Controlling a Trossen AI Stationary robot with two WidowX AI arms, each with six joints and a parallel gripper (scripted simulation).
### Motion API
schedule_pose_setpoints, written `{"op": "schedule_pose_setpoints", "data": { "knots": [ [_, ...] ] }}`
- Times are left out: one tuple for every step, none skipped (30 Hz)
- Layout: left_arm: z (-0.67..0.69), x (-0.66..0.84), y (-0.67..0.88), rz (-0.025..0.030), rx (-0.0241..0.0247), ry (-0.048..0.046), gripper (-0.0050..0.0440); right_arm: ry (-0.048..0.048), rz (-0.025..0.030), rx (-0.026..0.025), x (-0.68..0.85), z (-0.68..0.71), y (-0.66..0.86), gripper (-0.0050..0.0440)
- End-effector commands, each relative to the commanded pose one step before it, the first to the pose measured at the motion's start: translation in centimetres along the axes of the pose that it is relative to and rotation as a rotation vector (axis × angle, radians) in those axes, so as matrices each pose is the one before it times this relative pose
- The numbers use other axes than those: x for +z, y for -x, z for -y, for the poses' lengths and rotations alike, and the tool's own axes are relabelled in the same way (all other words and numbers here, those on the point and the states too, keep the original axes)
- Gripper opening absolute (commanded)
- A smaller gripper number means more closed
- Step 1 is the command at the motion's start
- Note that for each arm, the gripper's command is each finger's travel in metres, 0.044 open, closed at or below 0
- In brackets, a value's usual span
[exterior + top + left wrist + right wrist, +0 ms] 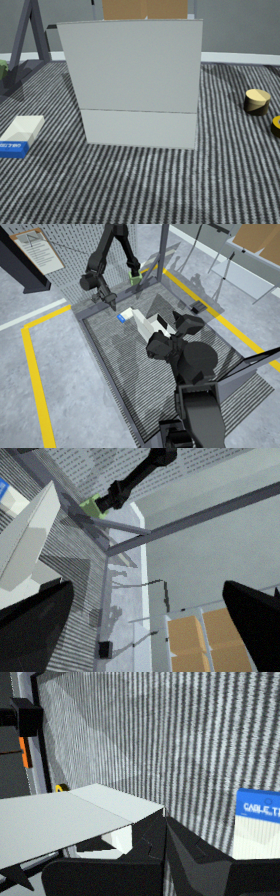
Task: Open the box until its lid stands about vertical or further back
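Observation:
The white box stands upright in the middle of the striped mat. Its lid is open and stands about vertical; the exterior view shows the lid from behind as a tall panel above the box's back wall. My left gripper is wide open close to the box's near side, with nothing between its fingers. My right gripper is shut on nothing and hangs above the mat, apart from the lid, near the small blue-ended box. In the right wrist view its closed fingers point down beside the lid's edge.
A small white box with a blue end lies on the mat beside the lid; it also shows in the exterior view. Two tape rolls lie at the right. The right arm's green base and a frame post stand at the back.

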State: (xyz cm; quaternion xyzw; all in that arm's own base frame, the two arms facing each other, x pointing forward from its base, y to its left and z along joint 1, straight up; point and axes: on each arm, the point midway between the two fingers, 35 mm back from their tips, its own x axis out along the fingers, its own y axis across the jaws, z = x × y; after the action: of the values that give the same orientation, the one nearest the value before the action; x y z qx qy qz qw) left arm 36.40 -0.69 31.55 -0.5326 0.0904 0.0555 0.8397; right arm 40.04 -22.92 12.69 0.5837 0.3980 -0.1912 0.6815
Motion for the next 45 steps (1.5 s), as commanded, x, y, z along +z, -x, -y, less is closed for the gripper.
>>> {"op": "schedule_pose_setpoints", "data": {
  "knots": [
    [0.737,0.395,0.31,0.00907,-0.01838,0.00046,0.044,0.01952,0.02059,0.01782,0.085,-0.969,0.967,-0.0035],
    [0.0,0.0,0.0,0.0,0.0,0.0,0.044,0.0,0.0,0.0,0.0,0.0,0.0,-0.0043],
    [0.0,0.0,0.0,0.0,0.0,0.0,0.044,0.0,0.0,0.0,0.0,0.0,0.0,-0.005],
    [0.0,0.0,0.0,0.0,0.0,0.0,0.044,0.0,0.0,0.0,0.0,0.0,0.0,-0.005],
    [0.0,0.0,0.0,0.0,0.0,0.0,0.044,0.0,0.0,0.0,0.0,0.0,0.0,-0.005],
    [0.0,0.0,0.0,0.0,0.0,0.0,0.044,0.0,0.0,0.0,0.0,0.0,0.0,-0.005],
    [0.0,0.0,0.0,0.0,0.0,0.0,0.044,0.0,0.0,0.0,0.0,0.0,0.0,-0.005],
    [0.0,0.0,0.0,0.0,0.0,0.0,0.044,0.0,0.0,0.0,0.0,0.0,0.0,-0.005],
    [0.0,0.0,0.0,0.0,0.0,0.0,0.044,0.0,0.0,0.0,0.0,0.0,0.0,-0.005],
    [0.0,0.0,0.0,0.0,0.0,0.0,0.044,0.0,0.0,0.0,0.0,0.0,0.0,-0.005],
    [0.0,0.0,0.0,0.0,0.0,0.0,0.044,0.0,0.0,0.0,0.0,0.0,0.0,-0.005],
    [0.0,0.0,0.0,0.0,0.0,0.0,0.044,0.0,0.0,0.0,0.0,0.0,0.0,-0.005],
    [0.0,0.0,0.0,0.0,0.0,0.0,0.044,0.0,0.0,0.0,0.0,0.0,0.0,-0.005],
    [0.0,0.0,0.0,0.0,0.0,0.0,0.044,0.0,0.0,0.0,0.0,0.0,0.0,-0.005],
    [0.0,0.0,0.0,0.0,0.0,0.0,0.044,0.0,0.0,0.0,0.0,0.0,0.0,-0.005],
    [0.0,0.0,0.0,0.0,0.0,0.0,0.044,0.0,0.0,0.0,0.0,0.0,0.0,-0.005],
    [0.0,0.0,0.0,0.0,0.0,0.0,0.044,0.0,0.0,0.0,0.0,0.0,0.0,-0.005],
    [0.0,0.0,0.0,0.0,0.0,0.0,0.044,0.0,0.0,0.0,0.0,0.0,0.0,-0.005],
    [0.0,0.0,0.0,0.0,0.0,0.0,0.044,0.0,0.0,0.0,0.0,0.0,0.0,-0.005],
    [0.0,0.0,0.0,0.0,0.0,0.0,0.044,0.0,0.0,0.0,0.0,0.0,0.0,-0.005],
    [0.0,0.0,0.0,0.0,0.0,0.0,0.044,0.0,0.0,0.0,0.0,0.0,0.0,-0.005],
    [0.0,0.0,0.0,0.0,0.0,0.0,0.044,0.0,0.0,0.0,0.0,0.0,0.0,-0.005],
    [0.0,0.0,0.0,0.0,0.0,0.0,0.044,0.0,0.0,0.0,0.0,0.0,0.0,-0.005],
    [0.0,0.0,0.0,0.0,0.0,0.0,0.044,0.0,0.0,0.0,0.0,0.0,0.0,-0.005],
    [0.0,0.0,0.0,0.0,0.0,0.0,0.044,0.0,0.0,0.0,0.0,0.0,0.0,-0.005],
    [0.0,0.0,0.0,0.0,0.0,0.0,0.044,0.0,0.0,0.0,0.0,0.0,0.0,-0.005],
    [0.0,0.0,0.0,0.0,0.0,0.0,0.044,0.0,0.0,0.0,0.0,0.0,0.0,-0.005],
    [0.0,0.0,0.0,0.0,0.0,0.0,0.044,0.0,0.0,0.0,0.0,0.0,0.0,-0.005],
    [0.0,0.0,0.0,0.0,0.0,0.0,0.044,0.0,0.0,0.0,0.0,0.0,0.0,-0.005],
    [0.0,0.0,0.0,0.0,0.0,0.0,0.044,0.0,0.0,0.0,0.0,0.0,0.0,-0.005],
    [0.0,0.0,0.0,0.0,0.0,0.0,0.044,0.0,0.0,0.0,0.0,0.0,0.0,-0.005],
    [0.0,0.0,0.0,0.0,0.0,0.0,0.044,0.0,0.0,0.0,0.0,0.0,0.0,-0.005],
    [0.0,0.0,0.0,0.0,0.0,0.0,0.044,0.0,0.0,0.0,0.0,0.0,0.0,-0.005],
    [0.0,0.0,0.0,0.0,0.0,0.0,0.044,0.0,0.0,0.0,0.0,0.0,0.0,-0.005],
    [0.0,0.0,0.0,0.0,0.0,0.0,0.044,0.0,0.0,0.0,0.0,0.0,0.0,-0.005],
    [0.0,0.0,0.0,0.0,0.0,0.0,0.044,0.0,0.0,0.0,0.0,0.0,0.0,-0.005],
    [0.0,0.0,0.0,0.0,0.0,0.0,0.044,0.0,0.0,0.0,0.0,0.0,0.0,-0.005],
    [0.0,0.0,0.0,0.0,0.0,0.0,0.044,0.0,0.0,0.0,0.0,0.0,0.0,-0.005],
    [0.0,0.0,0.0,0.0,0.0,0.0,0.044,0.0,0.0,0.0,0.0,0.0,0.0,-0.005],
    [0.0,0.0,0.0,0.0,0.0,0.0,0.044,0.0,0.0,0.0,0.0,0.0,0.0,-0.005],
    [0.0,0.0,0.0,0.0,0.0,0.0,0.044,0.0,0.0,0.0,0.0,0.0,0.0,-0.005],
    [0.0,0.0,0.0,0.0,0.0,0.0,0.044,0.0,0.0,0.0,0.0,0.0,0.0,-0.005],
    [0.0,0.0,0.0,0.0,0.0,0.0,0.044,0.0,0.0,0.0,0.0,0.0,0.0,-0.005],
    [0.0,0.0,0.0,0.0,0.0,0.0,0.044,0.0,0.0,0.0,0.0,0.0,0.0,-0.005],
    [0.0,0.0,0.0,0.0,0.0,0.0,0.044,0.0,0.0,0.0,0.0,0.0,0.0,-0.005]
  ]
}}
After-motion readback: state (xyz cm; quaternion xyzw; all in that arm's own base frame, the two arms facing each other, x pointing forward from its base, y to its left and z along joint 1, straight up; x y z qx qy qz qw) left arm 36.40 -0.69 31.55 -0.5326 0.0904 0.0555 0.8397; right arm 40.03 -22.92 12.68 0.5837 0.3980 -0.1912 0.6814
